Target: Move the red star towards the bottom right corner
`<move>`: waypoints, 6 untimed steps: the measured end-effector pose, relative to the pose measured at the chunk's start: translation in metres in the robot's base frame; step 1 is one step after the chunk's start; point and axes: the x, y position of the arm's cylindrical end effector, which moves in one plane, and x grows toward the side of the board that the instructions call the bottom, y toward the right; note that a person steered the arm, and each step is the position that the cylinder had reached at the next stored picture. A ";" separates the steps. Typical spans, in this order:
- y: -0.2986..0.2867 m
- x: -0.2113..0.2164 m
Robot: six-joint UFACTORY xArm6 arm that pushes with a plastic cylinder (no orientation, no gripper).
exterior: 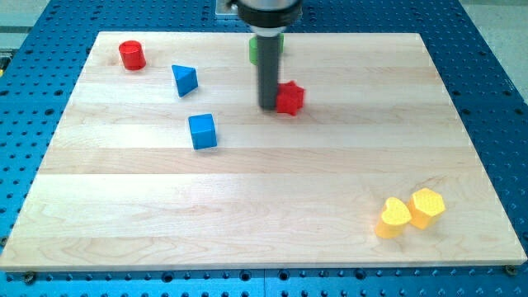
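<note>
Wooden board (264,206) on blue perforated table; my tip (270,106) touching red star (289,98) on its left; no fingers fitted.

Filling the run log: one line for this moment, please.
tip: touching red star, on its left | yellow blocks: bottom right | star: not yet moved there

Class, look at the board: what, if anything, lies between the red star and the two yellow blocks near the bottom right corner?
Nothing: in the camera view the stretch from the red star to the yellow blocks is bare wood. My tip sits against the star's left side.
</note>
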 end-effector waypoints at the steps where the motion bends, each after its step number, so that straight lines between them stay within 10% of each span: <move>1: 0.095 0.006; 6: 0.192 0.194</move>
